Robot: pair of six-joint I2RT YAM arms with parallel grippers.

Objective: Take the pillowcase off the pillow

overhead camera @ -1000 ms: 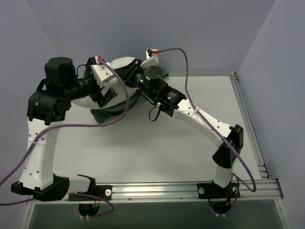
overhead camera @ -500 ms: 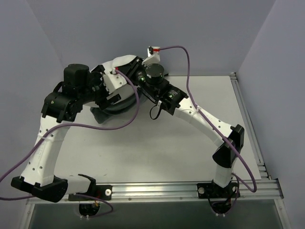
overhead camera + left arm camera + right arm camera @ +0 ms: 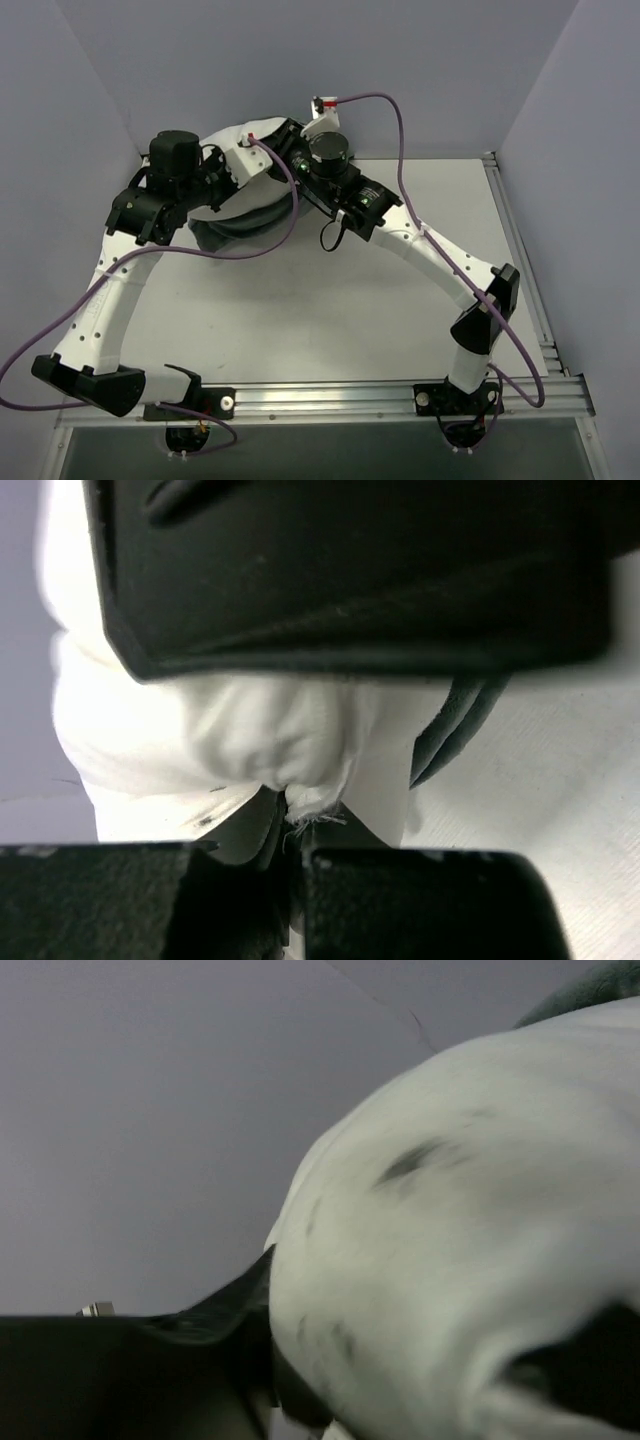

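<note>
The left gripper [image 3: 290,852] pinches a bit of the pillow [image 3: 250,730] tight. The pillowcase [image 3: 458,718] is beside the pillow. The right gripper [image 3: 284,141] is by the pillow; I cannot tell its grip.

One desk [image 3: 330,300]. At its far edge, one white pillow [image 3: 220,730] and one pillowcase [image 3: 235,225], bunched together. Bolted at its near edge, two arms: the left arm [image 3: 105,300] and the right arm [image 3: 440,262]. Two claws, the left claw [image 3: 290,855] and the right claw [image 3: 287,137], both over the desk's far edge. Two purple cables [image 3: 398,130], one along each arm.
</note>
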